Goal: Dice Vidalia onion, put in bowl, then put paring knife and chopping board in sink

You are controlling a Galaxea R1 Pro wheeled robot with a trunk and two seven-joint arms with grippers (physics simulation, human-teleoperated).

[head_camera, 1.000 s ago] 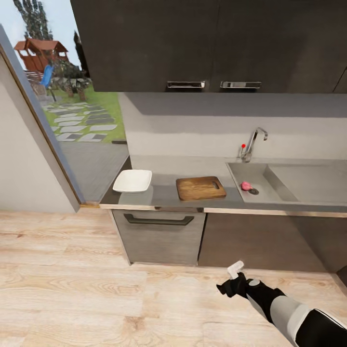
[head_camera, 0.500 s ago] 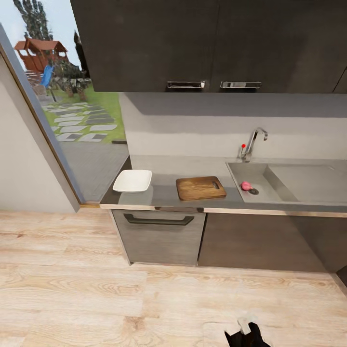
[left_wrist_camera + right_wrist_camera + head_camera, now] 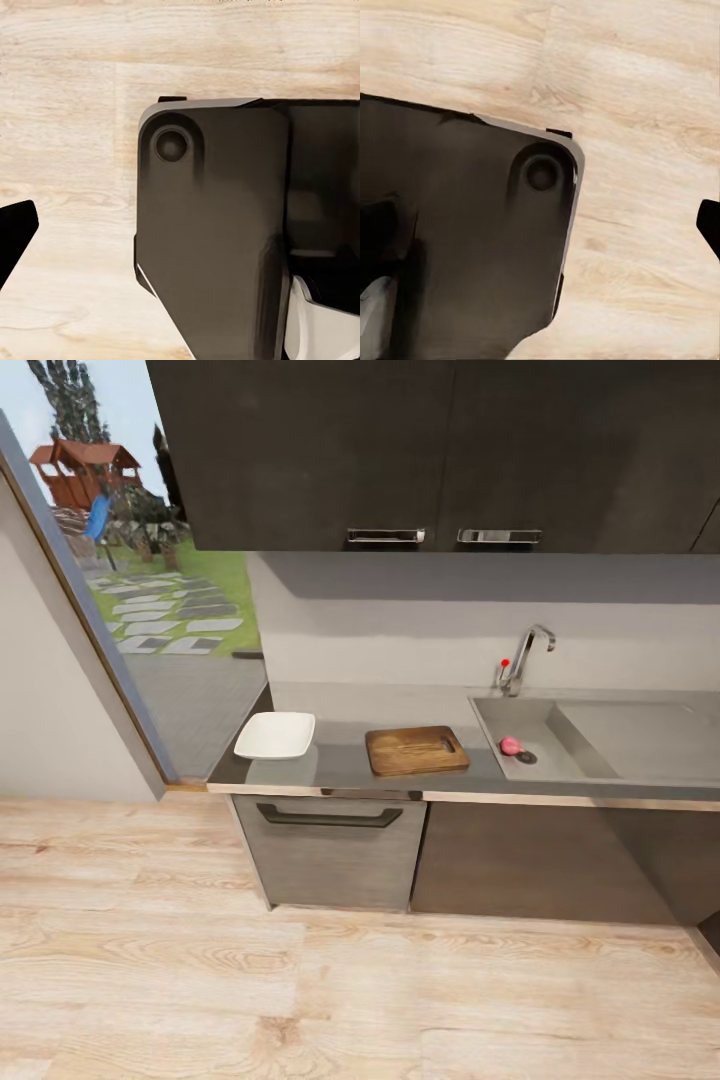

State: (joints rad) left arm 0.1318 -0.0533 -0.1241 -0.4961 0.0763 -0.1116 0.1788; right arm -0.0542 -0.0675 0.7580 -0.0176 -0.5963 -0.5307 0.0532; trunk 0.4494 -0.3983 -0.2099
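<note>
The pinkish Vidalia onion (image 3: pixel 511 745) lies in the sink (image 3: pixel 497 715) beside the round drain. On the grey countertop (image 3: pixel 340 767), left of the basin, rests the brown chopping board (image 3: pixel 416 750), and the white bowl (image 3: pixel 275 735) stands further left near the counter's end. The paring knife is out of view. In each wrist view one dark fingertip (image 3: pixel 15 234) (image 3: pixel 709 223) pokes in at the picture's edge over the wooden floor, far from the counter. Whether the jaws are open or shut cannot be told.
A chrome faucet (image 3: pixel 525 655) with a red knob rises behind the sink. Dark wall cabinets (image 3: pixel 430 455) hang above, and a drawer handle (image 3: pixel 328 817) sits under the counter. Light wood floor (image 3: pixel 300 990) lies before it. My dark body panel (image 3: pixel 217 247) (image 3: pixel 457 247) is close under both wrists.
My right arm, raised over the floor a second ago, has sunk down and left the head view. The things on the counter and in the sink have stayed put.
</note>
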